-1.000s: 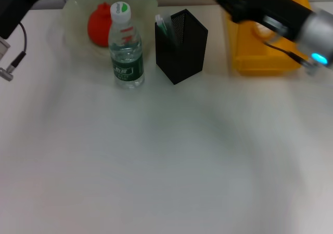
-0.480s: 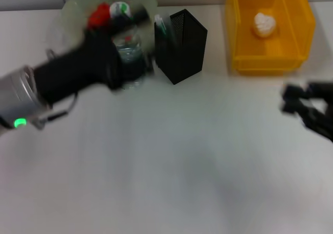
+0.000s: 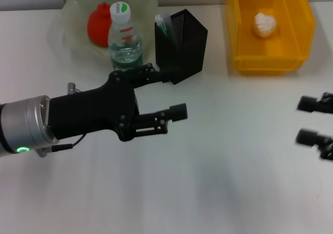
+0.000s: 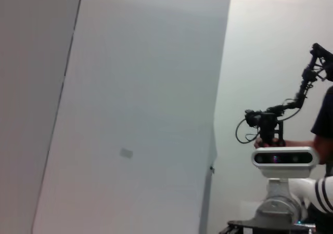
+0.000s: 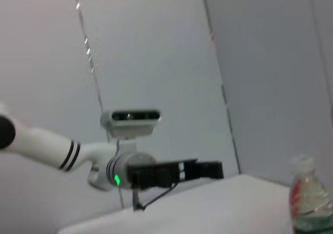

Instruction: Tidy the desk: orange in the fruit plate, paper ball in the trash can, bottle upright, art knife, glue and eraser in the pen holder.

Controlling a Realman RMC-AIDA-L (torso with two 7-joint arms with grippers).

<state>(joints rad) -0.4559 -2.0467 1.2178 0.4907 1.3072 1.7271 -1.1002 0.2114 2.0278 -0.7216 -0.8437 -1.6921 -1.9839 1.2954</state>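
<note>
We find the left tool [image 3: 169, 96] over the white counter [image 3: 208, 182], its two black fingers [image 3: 177, 111] spread wide and holding nothing. Just beyond it stands the small clear plastic bottle [image 3: 125, 39] with dark green label and white cap, upright. Behind the bottle, the round red-orange orange [image 3: 98, 25] lies in the wide pale-green glass fruit plate [image 3: 73, 8]. The square black wire-mesh pen holder [image 3: 182, 44] stands just past the fingertips. The right tool [image 3: 312, 120] sits at the counter's right edge, fingers apart, empty. Beyond it, the crumpled white paper ball [image 3: 264, 24] rests inside the bright yellow rectangular trash can [image 3: 268, 62].
</note>
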